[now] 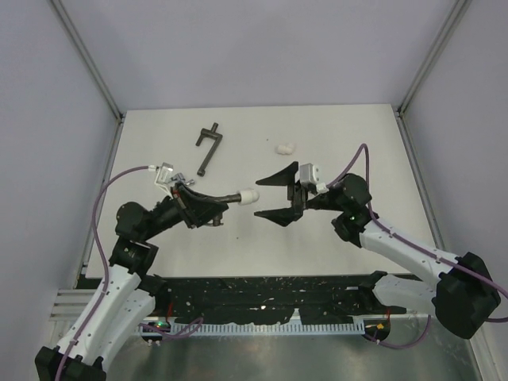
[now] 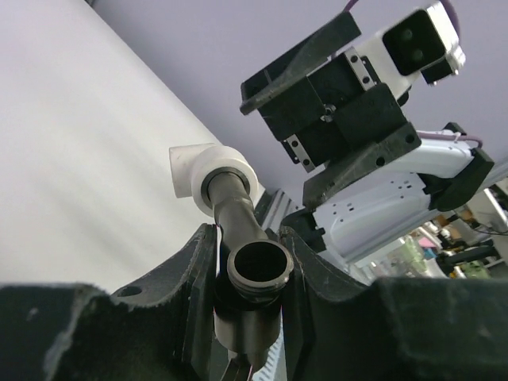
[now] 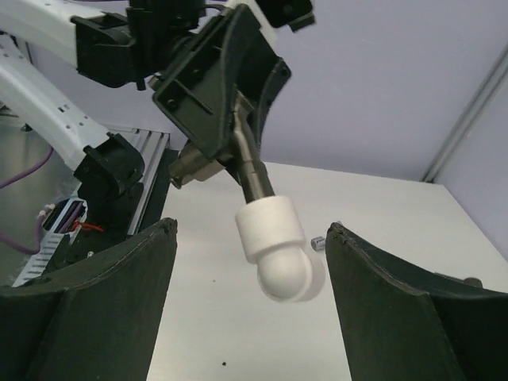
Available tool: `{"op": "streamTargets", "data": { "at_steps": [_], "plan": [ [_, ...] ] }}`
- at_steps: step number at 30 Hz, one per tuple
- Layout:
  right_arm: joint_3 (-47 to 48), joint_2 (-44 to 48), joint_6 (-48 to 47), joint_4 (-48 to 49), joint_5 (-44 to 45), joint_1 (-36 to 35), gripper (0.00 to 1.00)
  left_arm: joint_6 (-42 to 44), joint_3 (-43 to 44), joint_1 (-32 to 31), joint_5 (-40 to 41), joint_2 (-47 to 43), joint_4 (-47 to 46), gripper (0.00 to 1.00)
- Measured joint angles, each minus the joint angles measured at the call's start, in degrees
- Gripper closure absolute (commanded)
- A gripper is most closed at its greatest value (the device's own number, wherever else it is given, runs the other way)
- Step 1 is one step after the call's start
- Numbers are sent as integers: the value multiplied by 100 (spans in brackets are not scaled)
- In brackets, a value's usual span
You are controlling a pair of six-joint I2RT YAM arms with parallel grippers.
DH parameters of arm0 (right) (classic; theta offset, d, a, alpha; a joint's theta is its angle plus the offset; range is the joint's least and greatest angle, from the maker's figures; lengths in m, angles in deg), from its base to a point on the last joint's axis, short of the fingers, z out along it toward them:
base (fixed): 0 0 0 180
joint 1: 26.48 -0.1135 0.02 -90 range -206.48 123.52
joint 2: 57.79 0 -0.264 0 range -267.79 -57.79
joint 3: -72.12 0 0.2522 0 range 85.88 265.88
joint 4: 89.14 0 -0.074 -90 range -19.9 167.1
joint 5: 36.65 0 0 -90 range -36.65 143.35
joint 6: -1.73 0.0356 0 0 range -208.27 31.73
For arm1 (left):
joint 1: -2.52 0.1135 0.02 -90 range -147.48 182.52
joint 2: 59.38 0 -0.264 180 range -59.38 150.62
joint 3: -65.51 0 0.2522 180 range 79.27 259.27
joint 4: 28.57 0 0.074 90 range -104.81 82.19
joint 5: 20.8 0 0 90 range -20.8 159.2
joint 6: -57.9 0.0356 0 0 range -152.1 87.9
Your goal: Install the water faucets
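Left fingers grip the dark faucet, seemingly seated in 1 white elbow, my right fingers gape empty either side of that elbow, and a 2nd elbow on the counter beyond it awaits its faucet.

Face to face over the tabletop.
The left end effector clamps the dark faucet, white elbow at its tip; the right end effector gapes.

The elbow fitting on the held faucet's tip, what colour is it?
The rounded plastic elbow fitting is white; right wrist view shows it best.
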Motion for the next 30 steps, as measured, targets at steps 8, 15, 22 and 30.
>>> {"op": "streamTargets", "data": {
  "at_steps": [8,15,22,30],
  "plan": [
    [2,-170,-651,57,-229,-413,22,-916,4,0,-177,304,-407,100],
    [26,-487,-761,192,-155,-466,29,-1335,35,0,-365,380,-710,100],
    [28,-800,-22,831,-142,-485,65,-1276,179,0,-597,396,-839,100],
    [175,-1410,2793,2168,-136,-468,95,1502,549,0,-739,22,-109,100]
  ]
}}
